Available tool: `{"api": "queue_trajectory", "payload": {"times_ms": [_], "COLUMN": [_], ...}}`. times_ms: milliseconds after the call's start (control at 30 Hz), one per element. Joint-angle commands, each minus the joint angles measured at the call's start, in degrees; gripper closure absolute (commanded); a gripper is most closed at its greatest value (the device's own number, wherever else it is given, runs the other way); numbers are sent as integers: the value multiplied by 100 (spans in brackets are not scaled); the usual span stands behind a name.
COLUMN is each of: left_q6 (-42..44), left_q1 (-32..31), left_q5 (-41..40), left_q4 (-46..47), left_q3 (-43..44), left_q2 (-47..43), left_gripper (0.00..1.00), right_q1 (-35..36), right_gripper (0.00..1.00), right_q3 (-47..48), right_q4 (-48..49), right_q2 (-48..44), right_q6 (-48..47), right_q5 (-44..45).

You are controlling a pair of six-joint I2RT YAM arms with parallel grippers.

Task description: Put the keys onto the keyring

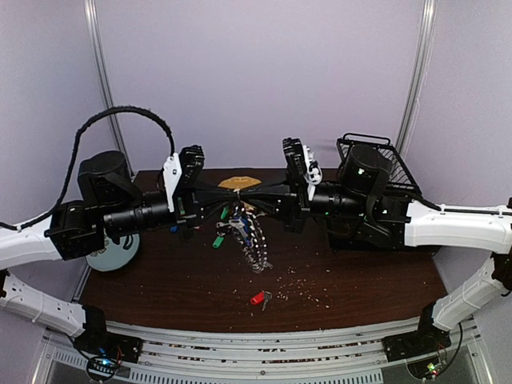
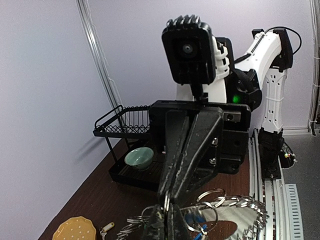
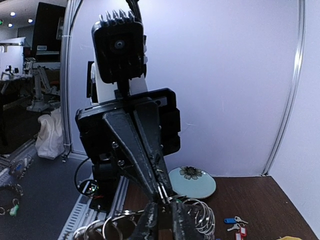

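Left tool [image 2: 168, 220] and right tool [image 3: 165, 216] clamped on keyring [image 1: 254, 244], green bowl [image 2: 139, 156] inside black wire rack [image 2: 131, 121]

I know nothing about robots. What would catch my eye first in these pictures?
The left tool and right tool meet tip to tip above the middle of the dark table. Both are pinched shut on a big, spiky keyring that dangles between them. Below it a lone red-tagged key lies near the table's front edge, and a black wire basket stands at the back right.
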Motion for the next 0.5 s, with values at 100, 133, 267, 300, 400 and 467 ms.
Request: {"api": "queue_trajectory", "payload": {"times_ms": [100, 133, 267, 300, 400, 467], "left_q6": [415, 471, 771, 808, 862, 881], "left_q1": [27, 27, 18, 20, 17, 17], "left_q5": [-278, -263, -384, -413, -391, -390], "left_q4": [-910, -1128, -1693, -1779, -1822, -1804], "left_q3": [470, 554, 913, 1018, 1114, 1111], "left_q2": [41, 102, 348, 405, 463, 472], "left_gripper": [100, 100, 100, 100, 100, 100], "right_q1": [-180, -186, -181, -175, -170, -131], "right_gripper": [67, 69, 73, 71, 65, 63], "right_q3": [906, 1081, 1770, 1961, 2395, 2495], "right_q4": [-2982, -3325, -4312, -4603, -5040, -5141], "right_q2": [-429, -410, -133, -33, 282, 453], "right_q6": [-2111, -2429, -3247, -3371, -3483, -3458], "right_q5": [-52, 38, 424, 467, 462, 301]}}
